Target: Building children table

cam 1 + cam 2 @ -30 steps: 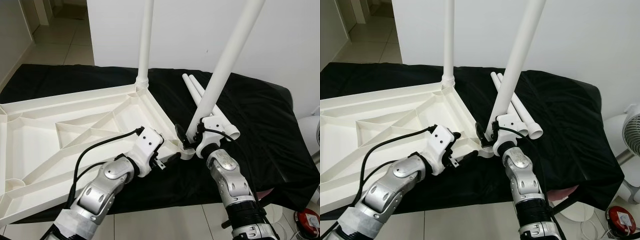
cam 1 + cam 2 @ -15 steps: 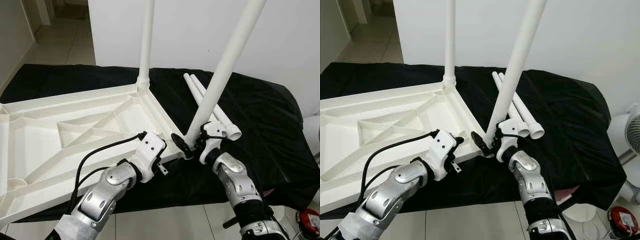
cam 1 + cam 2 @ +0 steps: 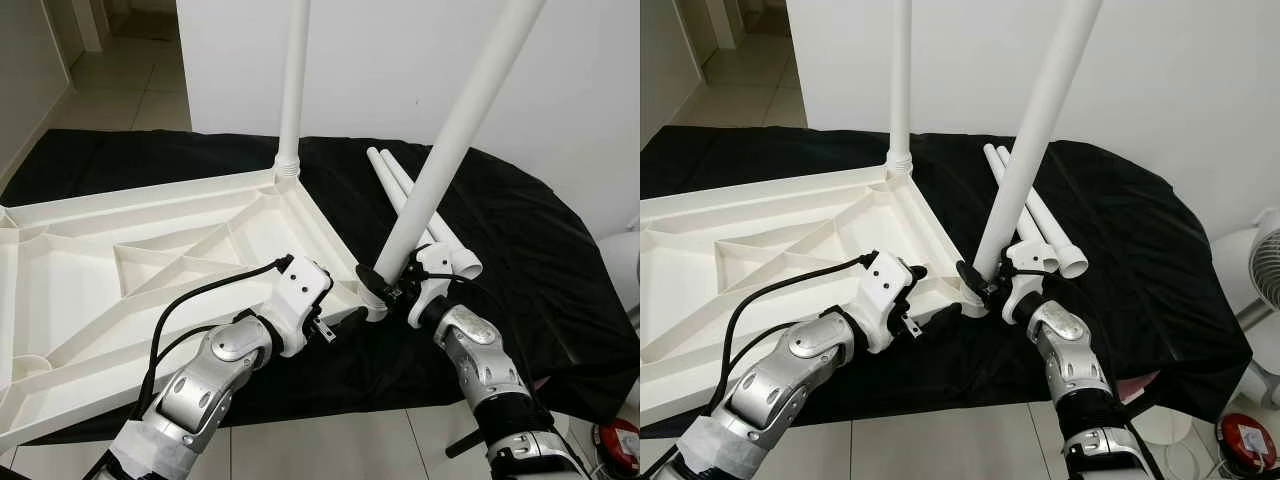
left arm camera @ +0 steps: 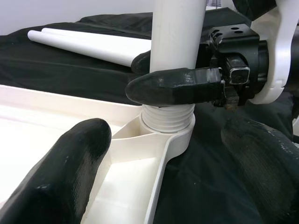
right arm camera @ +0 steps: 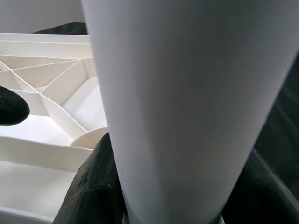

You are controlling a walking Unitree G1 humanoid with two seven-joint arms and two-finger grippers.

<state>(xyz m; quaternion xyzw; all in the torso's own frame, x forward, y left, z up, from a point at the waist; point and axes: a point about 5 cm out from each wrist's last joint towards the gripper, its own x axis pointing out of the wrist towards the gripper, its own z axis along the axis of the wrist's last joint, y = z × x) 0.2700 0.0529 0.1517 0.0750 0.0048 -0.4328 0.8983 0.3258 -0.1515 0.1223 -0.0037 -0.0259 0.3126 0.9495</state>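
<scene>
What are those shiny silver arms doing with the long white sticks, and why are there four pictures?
It's a robot building a small table. Two pictures come from cameras in its head, two from cameras on its wrists. The white tabletop lies upside down on a black cloth. One leg already stands in a far corner. The right gripper squeezes a second, leaning leg where it meets the near corner socket. The left gripper waits open by that corner. Two spare legs lie on the cloth.
</scene>
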